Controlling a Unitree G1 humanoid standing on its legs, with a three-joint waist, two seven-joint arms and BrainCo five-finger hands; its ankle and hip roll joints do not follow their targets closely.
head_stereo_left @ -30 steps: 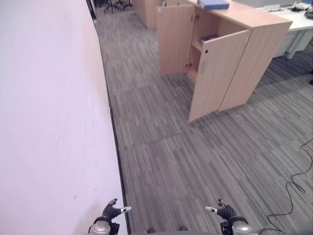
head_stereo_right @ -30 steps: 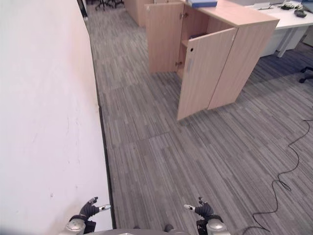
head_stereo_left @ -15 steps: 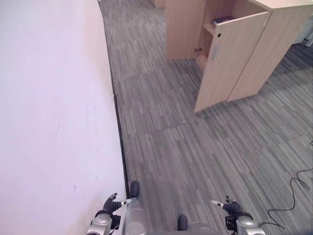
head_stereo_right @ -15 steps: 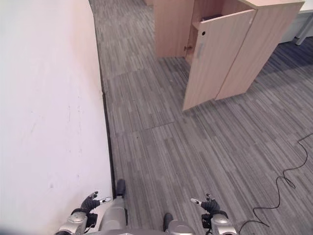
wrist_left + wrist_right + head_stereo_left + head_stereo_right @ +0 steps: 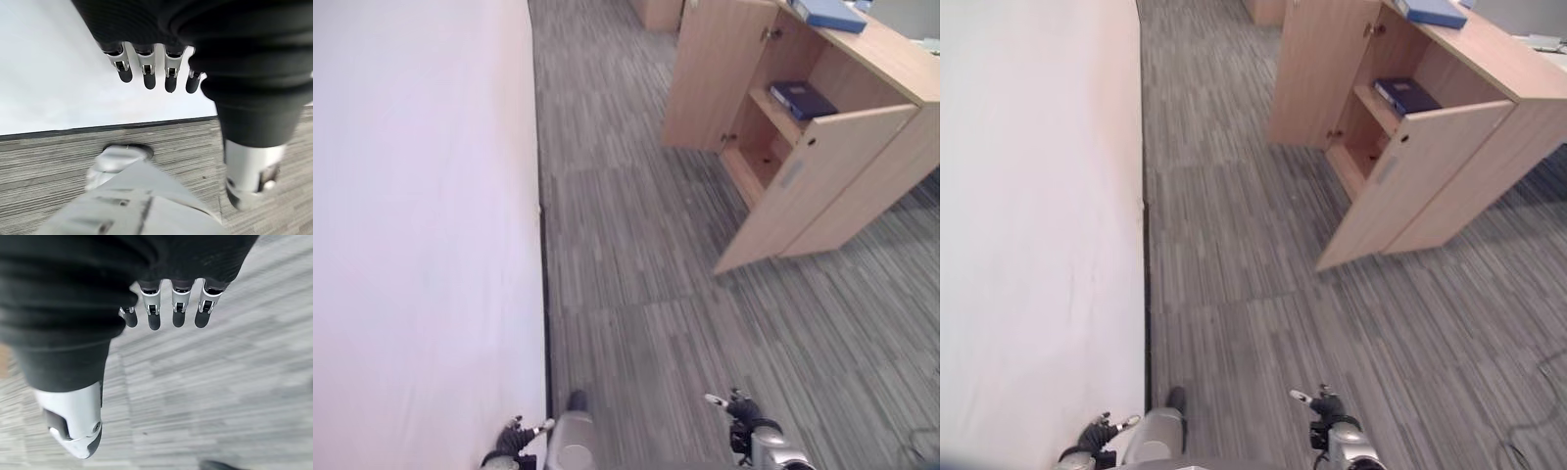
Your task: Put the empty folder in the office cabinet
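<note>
The wooden office cabinet stands at the upper right with both doors swung open, the near door angled out over the floor. A light blue folder lies flat on the cabinet's top. A dark blue folder lies on the shelf inside. My left hand hangs low beside the wall, far from the cabinet, fingers straight and holding nothing. My right hand hangs low over the carpet, fingers straight and likewise holding nothing.
A white wall runs along the whole left side with a dark skirting strip at its foot. Grey striped carpet stretches between me and the cabinet. Another wooden unit stands further back.
The whole picture has shifted as the camera moved: the cabinet now shows more from the front, with its shelf and the dark blue folder in sight. Both hands stay open and low.
</note>
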